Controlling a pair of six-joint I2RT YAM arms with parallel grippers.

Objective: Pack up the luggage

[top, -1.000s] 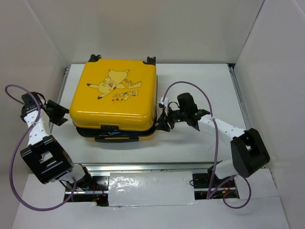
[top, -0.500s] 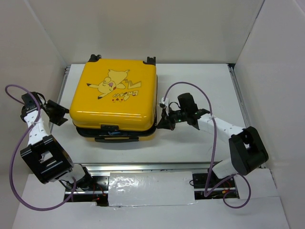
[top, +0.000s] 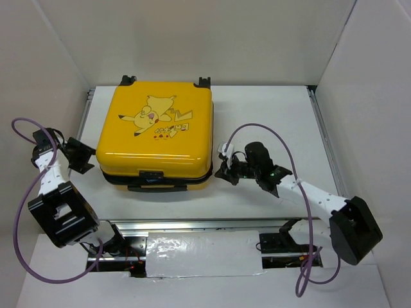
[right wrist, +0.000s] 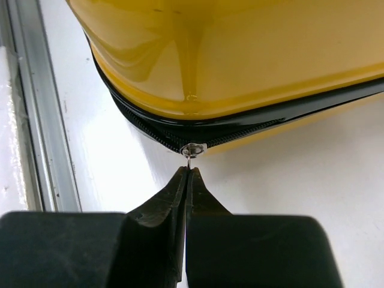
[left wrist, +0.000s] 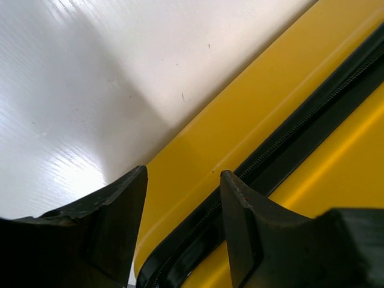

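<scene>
The yellow luggage [top: 155, 138] with a Pikachu cartoon lies flat on the white table, lid down on its base. My right gripper [top: 221, 172] is at its near right corner, shut on the metal zipper pull [right wrist: 193, 150] of the black zipper that runs round the shell [right wrist: 240, 60]. My left gripper [top: 90, 157] is open at the luggage's left side, its fingers [left wrist: 240, 210] astride the black zipper seam [left wrist: 288, 144] near the yellow edge.
White walls close in the table on the left, back and right. A metal rail [top: 192, 224] runs along the near edge, and it also shows in the right wrist view [right wrist: 36, 108]. The luggage's black handle [top: 156, 188] faces the near edge.
My right gripper has drawn the zipper pull toward the near right corner, and the arm has swung nearer. The luggage has shifted slightly. My left gripper stays at the left side.
</scene>
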